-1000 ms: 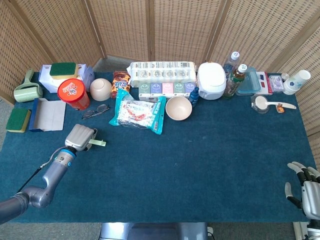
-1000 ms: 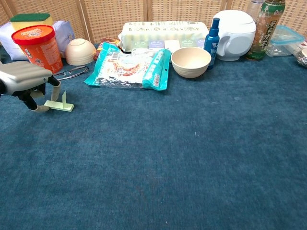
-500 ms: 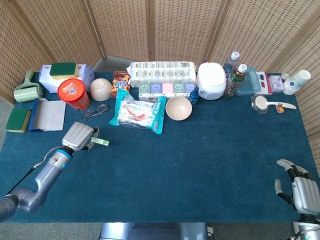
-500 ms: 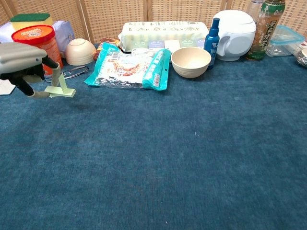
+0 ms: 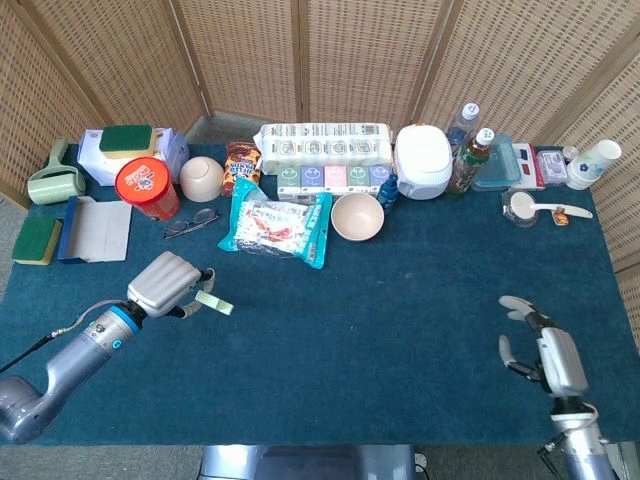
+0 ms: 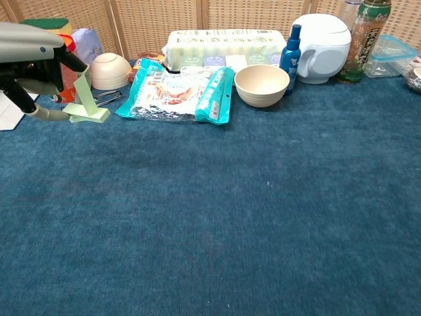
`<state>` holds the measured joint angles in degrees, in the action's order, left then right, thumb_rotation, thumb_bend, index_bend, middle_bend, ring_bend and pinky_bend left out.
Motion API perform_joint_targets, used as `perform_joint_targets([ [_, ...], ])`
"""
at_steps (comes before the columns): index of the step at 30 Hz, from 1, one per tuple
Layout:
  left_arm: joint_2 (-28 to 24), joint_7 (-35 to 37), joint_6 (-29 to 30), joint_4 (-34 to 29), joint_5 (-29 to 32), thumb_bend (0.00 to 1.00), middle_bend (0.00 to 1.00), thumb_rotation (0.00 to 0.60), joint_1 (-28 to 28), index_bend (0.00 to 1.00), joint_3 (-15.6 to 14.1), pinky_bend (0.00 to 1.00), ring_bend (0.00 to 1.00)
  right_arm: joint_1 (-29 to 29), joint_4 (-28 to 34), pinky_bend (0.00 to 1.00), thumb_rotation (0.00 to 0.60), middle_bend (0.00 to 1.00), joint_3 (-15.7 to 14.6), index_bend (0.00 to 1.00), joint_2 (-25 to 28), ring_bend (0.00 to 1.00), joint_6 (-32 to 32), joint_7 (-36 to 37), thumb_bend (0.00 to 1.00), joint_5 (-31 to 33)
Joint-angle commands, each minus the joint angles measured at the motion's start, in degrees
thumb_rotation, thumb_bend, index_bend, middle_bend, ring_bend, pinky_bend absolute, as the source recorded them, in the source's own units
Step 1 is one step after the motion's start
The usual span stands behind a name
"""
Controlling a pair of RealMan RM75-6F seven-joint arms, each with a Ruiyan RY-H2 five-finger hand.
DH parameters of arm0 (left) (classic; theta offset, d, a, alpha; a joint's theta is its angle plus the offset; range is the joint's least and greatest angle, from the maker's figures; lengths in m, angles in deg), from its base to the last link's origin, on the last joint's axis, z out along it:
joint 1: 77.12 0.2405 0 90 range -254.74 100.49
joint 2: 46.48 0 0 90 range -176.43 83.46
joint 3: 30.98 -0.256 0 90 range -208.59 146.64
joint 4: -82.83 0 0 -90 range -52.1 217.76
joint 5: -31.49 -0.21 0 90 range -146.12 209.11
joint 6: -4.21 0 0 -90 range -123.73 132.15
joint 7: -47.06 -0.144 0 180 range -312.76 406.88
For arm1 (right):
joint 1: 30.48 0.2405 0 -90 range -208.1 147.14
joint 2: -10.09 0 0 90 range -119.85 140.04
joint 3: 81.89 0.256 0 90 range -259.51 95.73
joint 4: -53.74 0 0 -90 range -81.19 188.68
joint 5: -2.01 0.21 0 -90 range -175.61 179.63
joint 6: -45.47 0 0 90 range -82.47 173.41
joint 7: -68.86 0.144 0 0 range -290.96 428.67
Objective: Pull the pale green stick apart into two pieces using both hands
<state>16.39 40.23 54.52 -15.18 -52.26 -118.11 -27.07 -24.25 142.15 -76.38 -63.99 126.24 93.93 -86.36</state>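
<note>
The left hand [image 5: 165,283] hung over the table [image 5: 400,300] near its left edge, its fingers curled down and pinching the pale green stick [image 5: 214,303]; in the chest view the stick [image 6: 86,105] was level, with a thin flat piece sticking up from it, and whether it was clear of the cloth could not be told. The right hand [image 5: 545,352] was near the front right corner, well apart from the stick, holding nothing, its fingers spread; the chest view did not show it. Along the back edge stood a red tub [image 5: 146,188], a pair of glasses [image 5: 190,222], a teal snack packet [image 5: 275,228], a cream bowl [image 5: 357,216] and a white cooker [image 5: 423,161]; a green sponge [image 5: 36,240] lay at the left edge.
</note>
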Motion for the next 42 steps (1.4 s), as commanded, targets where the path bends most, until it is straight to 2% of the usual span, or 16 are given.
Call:
perform_joint_targets([
  [1,-1.06,0.52,-0.18,-1.35,-1.2,0.44,0.96,0.6,-0.54,0.7,-0.07,0.9,0.92,1.64,-0.17,0.4,0.6,0.29,1.0,0.22,-1.6,0.35,-0.67,2.11,0.52,-0.58],
  [7,-1.62,0.93,-0.28,-2.47,-5.47,0.44,0.96,0.6,-1.74,0.7,-0.74,0.9,0.92,4.52,-0.5,0.53,0.6,0.4,2.44,0.22,-4.29,0.47,-2.25,6.75,0.52,-0.49],
  [13,-1.8,0.53,-3.38,-3.02,-5.65,0.44,0.96,0.6,-4.53,0.7,0.08,0.9,0.92,6.79,-2.53,0.53,0.6,0.47,3.24,0.21,-7.47,0.56,-4.3,11.32,0.52,0.88],
  [19,-1.18,-0.72,-6.63,-3.6,-4.13,0.44,0.96,0.6,-7.62,0.7,1.58,0.9,0.92,8.3,-4.74,0.56,0.6,0.56,3.59,0.21,-9.85,0.74,-4.5,14.39,0.52,0.96],
  [24,-0.21,-1.53,-9.09,-3.63,-2.27,0.44,0.96,0.6,-9.9,0.7,2.64,0.9,0.92,9.39,-5.66,0.72,0.6,0.61,3.52,0.21,-10.9,0.9,-4.54,15.7,0.52,0.5],
  [28,0.28,-2.2,-11.09,-3.49,-0.95,0.44,0.96,0.6,-11.73,0.7,3.25,0.9,0.92,10.06,-6.43,0.81,0.6,0.59,3.33,0.21,-11.55,0.94,-4.25,15.74,0.52,0.02],
  [31,0.57,-2.45,-12.21,-3.45,0.08,0.44,0.96,0.6,-12.8,0.7,3.62,0.9,0.92,10.43,-6.8,0.87,0.6,0.5,2.99,0.2,-11.76,0.97,-4.25,15.34,0.52,-0.28],
  [34,0.77,-2.97,-13.06,-3.29,0.9,0.44,0.96,0.6,-13.79,0.7,3.95,0.9,0.92,10.94,-6.83,0.9,0.6,0.41,2.22,0.15,-11.49,0.93,-5.19,14.46,0.47,-0.53],
  [36,1.02,-3.38,-13.74,-3.12,1.51,0.44,0.96,0.6,-14.58,0.7,4.24,0.9,0.92,11.47,-6.89,0.9,0.6,0.38,1.52,0.1,-11.25,0.9,-6.24,13.04,0.4,-0.86],
  [38,1.2,-3.66,-14.4,-3.02,2.24,0.44,0.96,0.6,-15.2,0.7,4.34,0.9,0.92,11.76,-6.66,0.94,0.6,0.42,1.44,0.08,-11.21,0.92,-6.55,11.62,0.36,-0.7],
  [42,1.47,-4.4,-15.17,-2.95,3.28,0.44,0.96,0.6,-16.16,0.7,4.46,0.9,0.92,12.26,-6.07,1.0,0.6,0.68,1.51,0.09,-11.48,1.0,-6.32,9.1,0.35,-0.82],
])
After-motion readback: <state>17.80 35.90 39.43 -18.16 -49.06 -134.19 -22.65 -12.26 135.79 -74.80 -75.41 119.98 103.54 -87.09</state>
